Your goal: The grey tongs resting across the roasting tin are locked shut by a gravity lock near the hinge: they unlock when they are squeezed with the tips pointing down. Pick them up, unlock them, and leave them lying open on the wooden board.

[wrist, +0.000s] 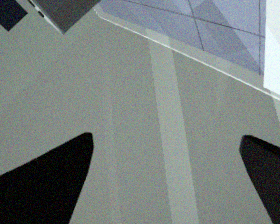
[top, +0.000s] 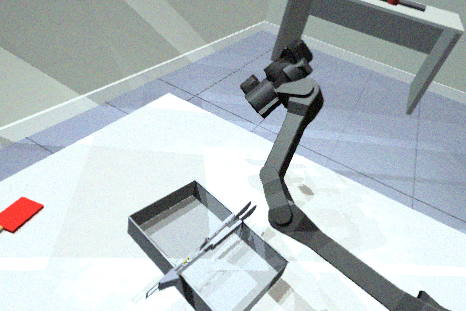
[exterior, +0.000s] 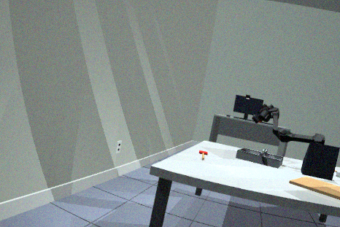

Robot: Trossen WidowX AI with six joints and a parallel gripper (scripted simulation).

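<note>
The arm (top: 287, 156) stood folded high above the tin (top: 150, 241), its gripper (top: 252, 92) raised, fingers spread wide, holding nothing.

two dark fingers stand wide apart at the lower corners, nothing between them. behind them a grey wall (wrist: 116, 100); bluish floor tiles (wrist: 211, 25) at top right.

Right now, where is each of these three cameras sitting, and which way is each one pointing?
Top: high above the table, looking down at the grey tongs across the roasting tin; most of the arm shows.
Exterior: low and far off to the side, facing the table's edge; arm small, wooden board nearby.
Wrist: on the raised gripper, facing wall and floor; only its open fingers show.
Top and exterior share tin, tongs and arm.
</note>
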